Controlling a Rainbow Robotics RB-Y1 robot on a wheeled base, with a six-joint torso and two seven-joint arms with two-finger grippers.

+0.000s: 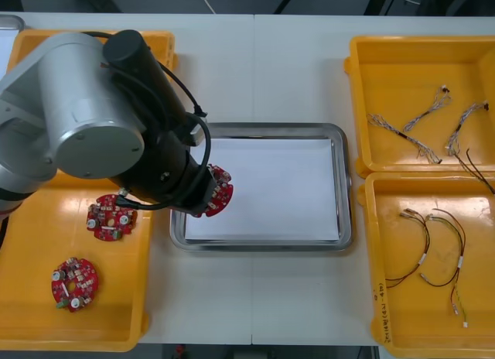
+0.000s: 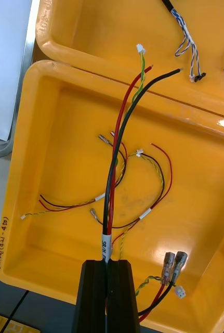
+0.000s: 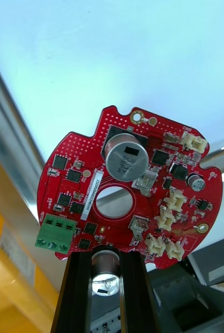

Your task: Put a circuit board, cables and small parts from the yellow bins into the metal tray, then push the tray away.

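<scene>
Left gripper [image 3: 105, 260]: clamped on a circuit board [image 3: 78, 174], fingers [image 3: 78, 296] parted only by the width of a silver cylinder at the board's edge.
Circuit board: stuck out beyond those fingertips, component side facing the wrist; hung over the left rim of the metal tray [image 1: 345, 181], white inside.
Left bin [image 1: 23, 297]: lay to that gripper's left, with a second board [image 1: 110, 217] and a third board [image 1: 73, 282] inside.
Right gripper [image 2: 110, 268]: almost fully closed, pinched on a black and red cable [image 2: 114, 166].
Cable: ran out past the fingertips, far ends free.
Right bin [image 2: 34, 156]: sat below that gripper, thin cables [image 2: 144, 214] loose on its floor.
</scene>
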